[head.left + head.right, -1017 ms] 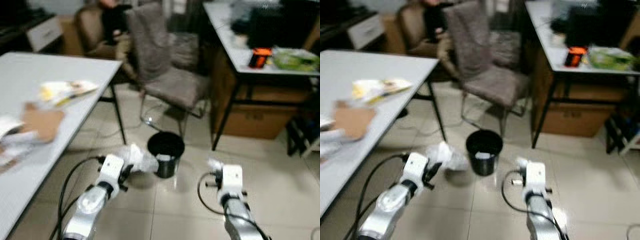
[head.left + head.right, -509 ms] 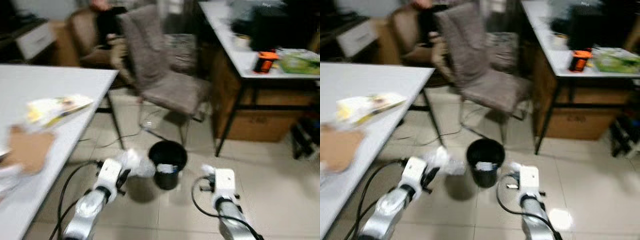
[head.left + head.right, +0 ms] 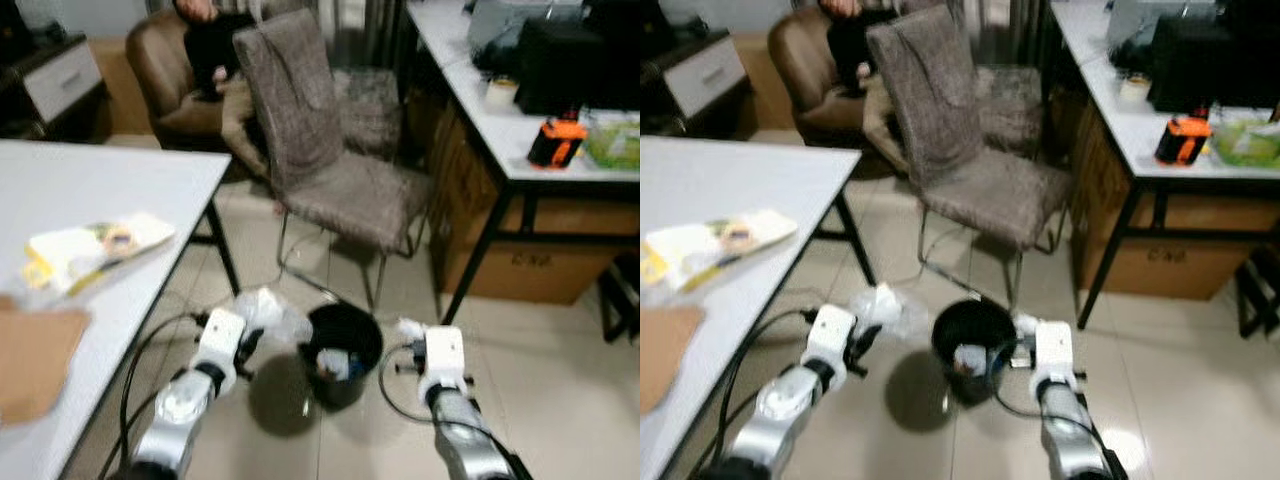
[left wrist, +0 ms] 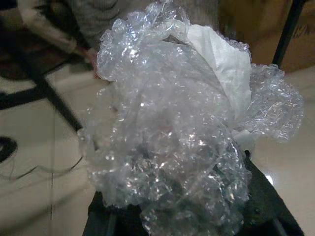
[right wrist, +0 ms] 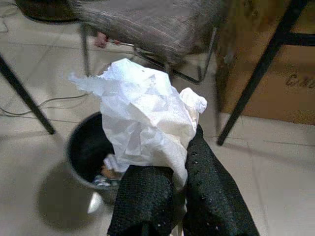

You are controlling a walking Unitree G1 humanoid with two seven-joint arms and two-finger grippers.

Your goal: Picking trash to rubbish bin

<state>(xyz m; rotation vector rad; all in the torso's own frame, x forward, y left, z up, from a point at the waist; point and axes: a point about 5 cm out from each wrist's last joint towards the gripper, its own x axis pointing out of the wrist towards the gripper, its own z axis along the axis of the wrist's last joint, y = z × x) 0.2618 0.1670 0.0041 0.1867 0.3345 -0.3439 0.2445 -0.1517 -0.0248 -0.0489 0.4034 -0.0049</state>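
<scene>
- Room with pale glossy tiled floor (image 3: pixel 560 380), white table (image 3: pixel 90 200) on the left, second white table (image 3: pixel 470 90) on the right.
- Left pincer (image 3: pixel 247 345) closed on a crumpled wad of clear bubble wrap with white paper (image 4: pixel 172 123), black fingers (image 4: pixel 266 201) just visible beneath it in the wrist view.
- Wad held well above the floor, just beside the left rim of the round black rubbish bin (image 3: pixel 343 352).
- Right pincer (image 5: pixel 179 184) closed on a crumpled sheet of white paper (image 5: pixel 145 118), black textured fingers (image 5: pixel 142 196) side by side under it.
- Paper held close to the bin's right rim, above the floor.
- Inside the bin: a few scraps of pale trash (image 3: pixel 335 365) at the bottom.
- Behind the bin: grey fabric chair on thin metal legs (image 3: pixel 330 150), brown armchair (image 3: pixel 170 70) further back with a seated person in dark clothing (image 3: pixel 210 45).
- On the left table: yellow-and-white flat packet (image 3: pixel 90 250) and a brown cardboard piece (image 3: pixel 35 360).
- On the right table: orange-and-black object (image 3: pixel 557 143), black box-shaped object, small white roll (image 3: pixel 500 93).
- Under the right table: brown cardboard box (image 3: pixel 545 265).
</scene>
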